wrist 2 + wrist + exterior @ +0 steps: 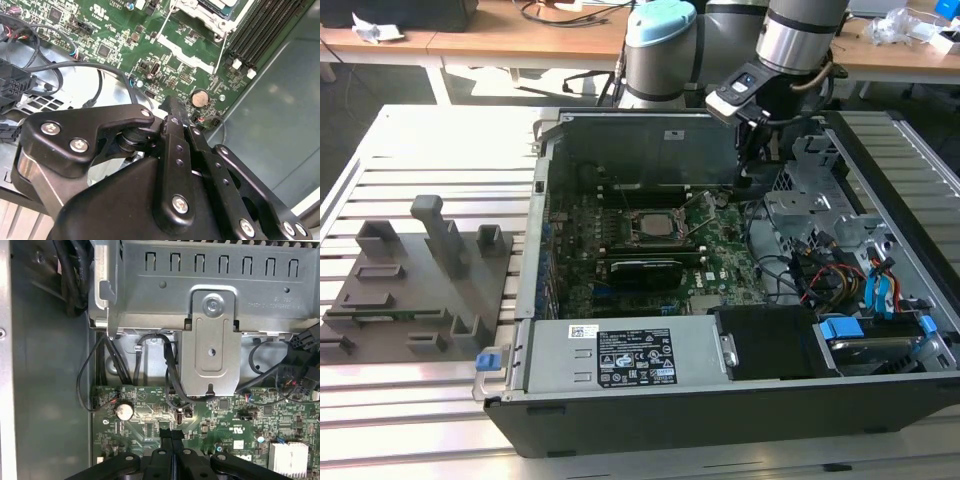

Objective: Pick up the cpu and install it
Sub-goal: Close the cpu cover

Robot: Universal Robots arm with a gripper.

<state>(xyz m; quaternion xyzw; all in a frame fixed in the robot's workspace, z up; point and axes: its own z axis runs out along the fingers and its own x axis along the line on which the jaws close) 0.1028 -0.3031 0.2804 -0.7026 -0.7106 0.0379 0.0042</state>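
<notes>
gripper [171, 435] pinched shut, empty, low over motherboard [150, 415]; cpu [660, 226] lies in socket [207, 15] beyond fingertips. i'd move slowly, clear of nearby cables [75, 285].

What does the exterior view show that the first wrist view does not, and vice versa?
The exterior view adds the whole black computer case, the grey moulded tray at the exterior view's left, and the small square silvery cpu in its metal socket frame. The first wrist view adds the black fingers, shut together, and a round silver coin battery. Both share the green motherboard and black cables.
</notes>
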